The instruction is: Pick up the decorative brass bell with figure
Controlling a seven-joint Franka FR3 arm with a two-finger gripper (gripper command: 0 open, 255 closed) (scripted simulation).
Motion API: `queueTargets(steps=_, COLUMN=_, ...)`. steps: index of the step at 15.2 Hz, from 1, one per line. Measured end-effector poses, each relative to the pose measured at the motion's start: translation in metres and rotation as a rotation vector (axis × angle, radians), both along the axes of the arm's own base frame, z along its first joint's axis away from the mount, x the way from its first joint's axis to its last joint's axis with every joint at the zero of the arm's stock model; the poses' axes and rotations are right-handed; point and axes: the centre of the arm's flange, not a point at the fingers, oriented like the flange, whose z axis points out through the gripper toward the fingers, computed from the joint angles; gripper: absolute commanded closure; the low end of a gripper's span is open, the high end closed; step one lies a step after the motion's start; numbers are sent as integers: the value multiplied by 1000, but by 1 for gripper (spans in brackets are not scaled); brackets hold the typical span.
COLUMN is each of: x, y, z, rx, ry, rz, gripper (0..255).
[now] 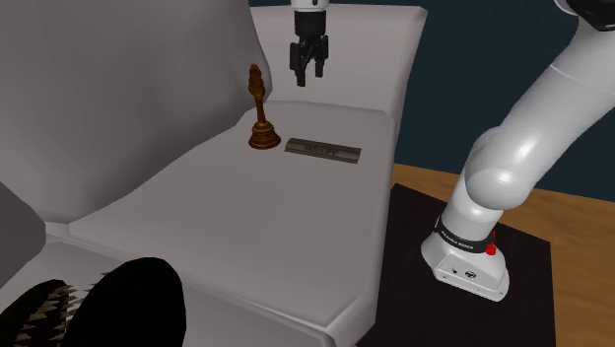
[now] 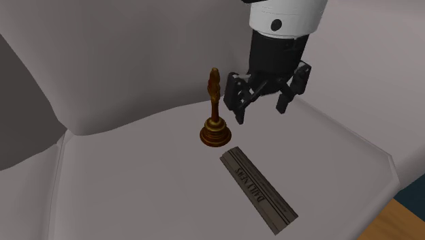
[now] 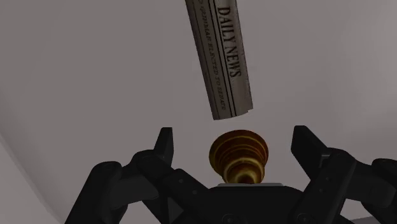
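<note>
Gripper [image 3: 233, 135]: black, fingers spread wide, holding nothing, hanging above a pale sofa seat [image 2: 327, 157]. Bell [image 3: 238, 156]: brown-gold, upright on the seat, below the hand, seen between its fingers and touching neither. Newspaper [image 3: 219, 57]: folded, lying flat just beyond the bell.

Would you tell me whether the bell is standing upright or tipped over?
Upright: the bell stands on its flared mouth on the cushion, handle pointing up.

We lose the newspaper [image 3: 219, 57] past the frame's edge, its small print unreadable. On the bell [image 3: 238, 149], the handle's top hides behind the gripper [image 3: 233, 132].
</note>
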Motion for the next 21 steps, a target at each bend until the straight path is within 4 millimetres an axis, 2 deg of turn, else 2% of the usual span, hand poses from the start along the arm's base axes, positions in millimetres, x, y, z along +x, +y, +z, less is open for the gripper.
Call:
queueTargets(steps=9, x=106, y=33, z=31, rx=69, ry=-7, rz=-35, gripper=0)
queueTargets(steps=13, x=149, y=40, z=43, rx=98, ry=-10, rz=-49, gripper=0)
queueTargets(steps=16, x=157, y=42, z=35, rx=103, ry=-10, rz=-52, gripper=0)
queueTargets(steps=21, x=158, y=43, z=11, rx=103, ry=-10, rz=-52, gripper=0)
